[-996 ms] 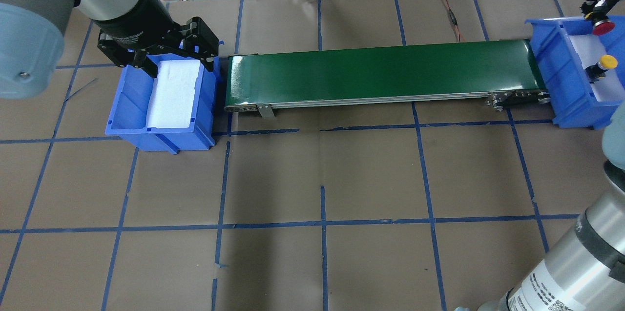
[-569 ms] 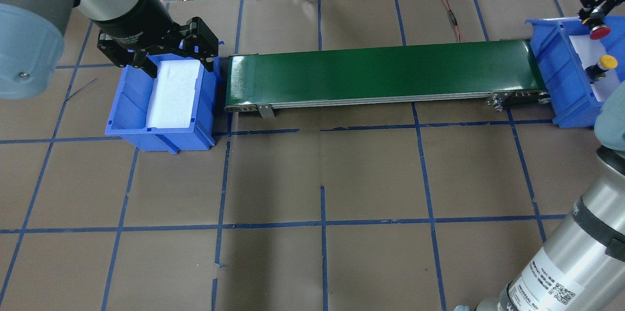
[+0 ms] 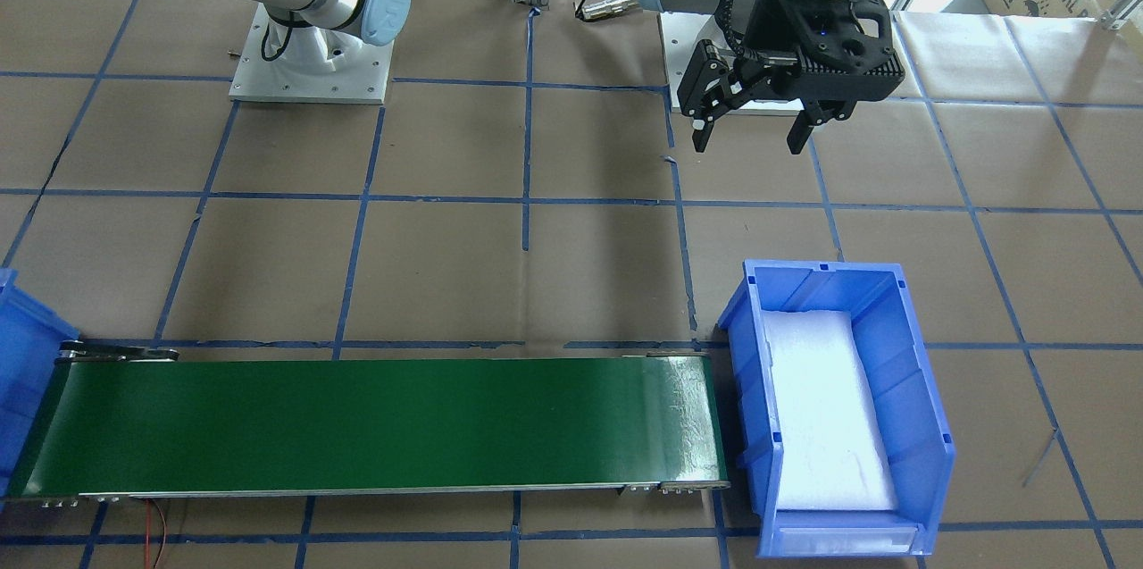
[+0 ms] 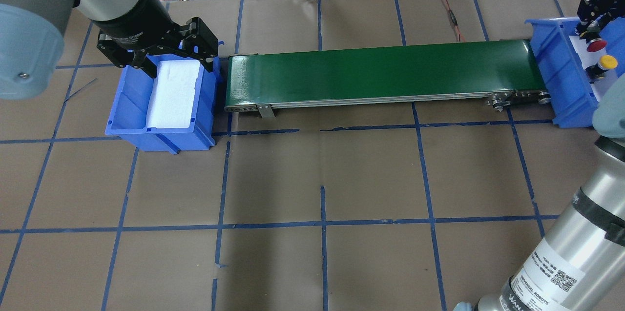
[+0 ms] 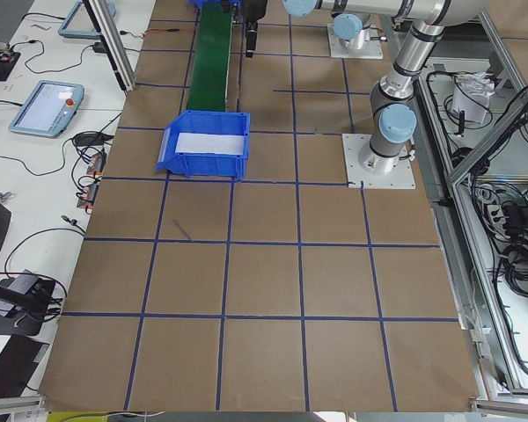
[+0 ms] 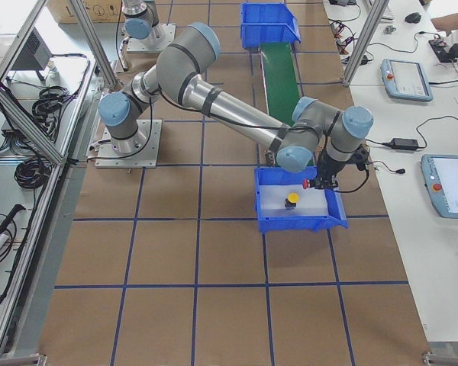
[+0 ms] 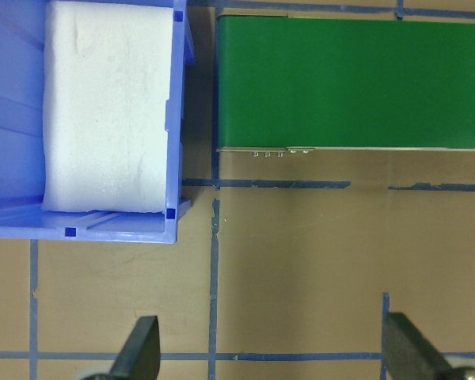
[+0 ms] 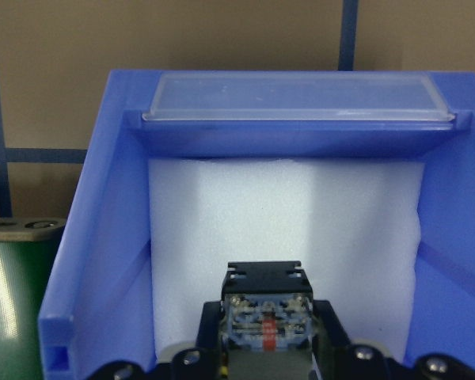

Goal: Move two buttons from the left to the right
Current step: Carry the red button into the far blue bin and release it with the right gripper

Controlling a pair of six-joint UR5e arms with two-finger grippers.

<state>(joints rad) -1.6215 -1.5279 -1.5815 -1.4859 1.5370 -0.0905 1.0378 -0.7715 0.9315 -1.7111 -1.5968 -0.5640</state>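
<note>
Count: 2 buttons, 2 blue bins, 1 green belt, 2 grippers.

R gripper [image 8: 267,340] is clamped on the red button [image 4: 596,46]. Fingers are on its black/grey body, cap pointing sideways toward the robot, inside the right bin [image 4: 549,64] on the side far from the robot. Can't tell if the cap touches the foam.

Yellow button [image 4: 607,61] sits on the white foam pad [image 8: 285,214] in the same bin, nearer the robot than the red one. They're close but apart, w/ a strip of foam between them. Wrist view shows bare foam ahead of the held button up to the bin's end wall.

L gripper [image 3: 748,140] is spread wide w/ nothing between the fingers. Its wrist view has bare brown paper under the tips, w/ the left bin [image 4: 122,106] corner and the belt end ahead of it.

Left bin holds only its own foam pad [image 4: 173,89].

Belt [image 4: 381,74] runs bin to bin w/ nothing on it. There's a narrow gap at the left bin, and the right end meets the right bin's wall.

Right bin is cut off by the overhead view's right edge. The table [image 4: 322,179] on the robot's side of the belt is open paper w/ blue tape lines.
</note>
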